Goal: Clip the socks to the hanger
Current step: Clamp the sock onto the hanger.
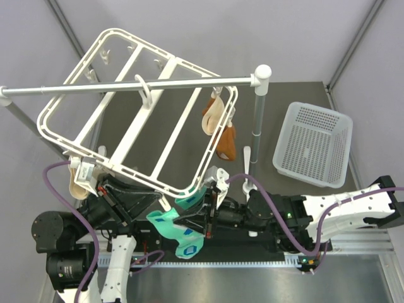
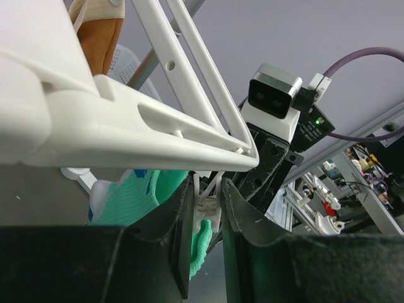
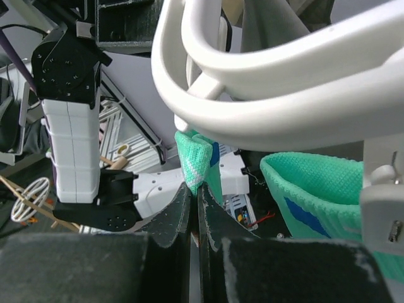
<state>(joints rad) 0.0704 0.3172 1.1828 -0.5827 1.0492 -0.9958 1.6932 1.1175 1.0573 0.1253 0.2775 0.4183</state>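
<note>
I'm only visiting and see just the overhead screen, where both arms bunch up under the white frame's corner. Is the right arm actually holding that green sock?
Observer: Yes. The right wrist view shows the right jaws shut on the edge of the teal sock, just below the hanger.
Visitor: And the left arm?
Observer: Its wrist view shows a small white clip between the left jaws, under the hanger's rim; whether they squeeze it, I cannot tell.
Visitor: Is the sock near that clip?
Observer: Yes, teal fabric hangs right beside the clip in that view.
</note>
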